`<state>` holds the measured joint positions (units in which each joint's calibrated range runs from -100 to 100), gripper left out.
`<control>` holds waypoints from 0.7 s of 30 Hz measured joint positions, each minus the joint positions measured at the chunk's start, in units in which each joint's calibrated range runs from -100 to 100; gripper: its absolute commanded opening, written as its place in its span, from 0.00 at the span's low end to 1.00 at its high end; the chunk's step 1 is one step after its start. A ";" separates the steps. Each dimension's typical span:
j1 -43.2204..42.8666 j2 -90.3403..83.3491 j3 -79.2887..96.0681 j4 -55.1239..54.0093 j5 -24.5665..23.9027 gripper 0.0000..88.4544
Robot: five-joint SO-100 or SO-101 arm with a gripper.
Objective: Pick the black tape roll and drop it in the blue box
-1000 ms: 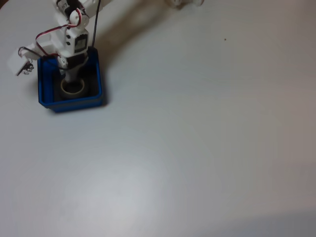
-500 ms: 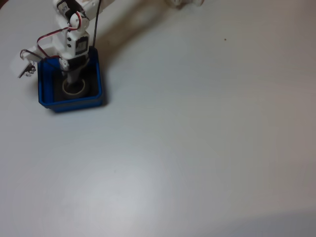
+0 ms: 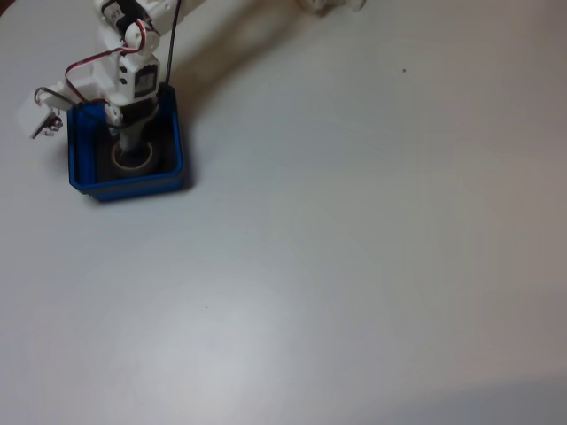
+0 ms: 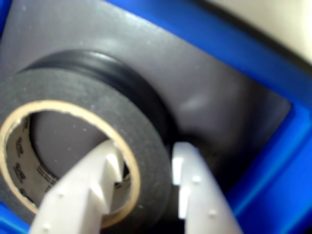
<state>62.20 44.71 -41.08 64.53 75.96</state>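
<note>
Tape roll (image 4: 87, 146) is lying inside the blue box (image 3: 81, 164), on its dark floor. The gripper (image 4: 144, 168) is straddling the roll's wall, one finger (image 4: 92, 187) inside the core, not clamped on it. The white table (image 3: 354, 239) is surrounding the box.

We see little change. The gripper (image 3: 131, 152), reaching down into the box (image 3: 174, 142), has hardly moved in the fixed view, and the tape (image 3: 142, 162) below its tips has stayed put too, lying in about the same spot in the box as a second ago.
</note>
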 measured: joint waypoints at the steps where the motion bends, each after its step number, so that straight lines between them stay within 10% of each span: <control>1: 0.00 -1.10 0.00 0.00 0.00 0.00; 21: -13.06 -21.17 0.00 0.00 0.00 0.01</control>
<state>49.13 23.54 -41.08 64.53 75.96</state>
